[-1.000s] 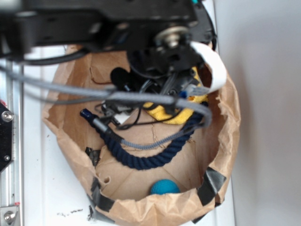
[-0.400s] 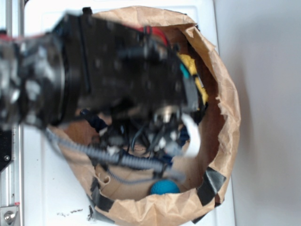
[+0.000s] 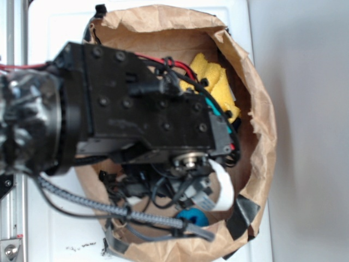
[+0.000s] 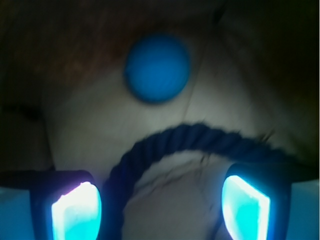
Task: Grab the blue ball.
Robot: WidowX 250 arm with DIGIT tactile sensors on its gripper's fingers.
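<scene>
The blue ball (image 3: 194, 216) lies on the floor of the brown paper bag (image 3: 262, 125) near its front wall, half hidden under cables. In the wrist view the blue ball (image 4: 157, 67) sits ahead of the fingers, beyond a dark navy rope (image 4: 195, 137) that arcs across between them. My gripper (image 4: 161, 210) is open, its glowing pads (image 4: 77, 212) wide apart with only bag floor and rope between them. In the exterior view the arm's black body (image 3: 142, 114) covers most of the bag and hides the fingers.
A yellow cloth (image 3: 215, 82) lies at the back of the bag. Black tape patches (image 3: 242, 214) hold the bag's front rim. Grey sleeved cables (image 3: 125, 215) trail across the bag's front. A metal rail (image 3: 11, 240) runs down the left.
The arm has swung down and forward into the bag toward the ball. It now hides the rope and part of the ball in the exterior view.
</scene>
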